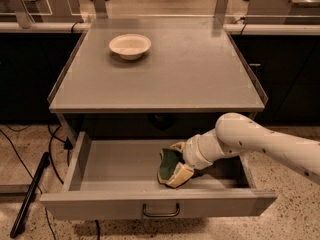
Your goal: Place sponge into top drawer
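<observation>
The top drawer [100, 164] is pulled open below the tabletop, with its dark bar handle [161, 211] at the centre of the front panel. My gripper [176, 163] reaches in from the right and sits low inside the drawer, right of centre. Its cream fingers [181, 176] are opening around the sponge [167, 163], one above it and one below. The dark green layer of the sponge faces left. The sponge is at or just above the drawer floor; I cannot tell if it touches.
A cream round bowl [130, 45] stands on the grey tabletop [190, 69] at the back left. My white arm [260, 141] crosses the drawer's right side. A dark stick [30, 194] and cables lie on the floor to the left.
</observation>
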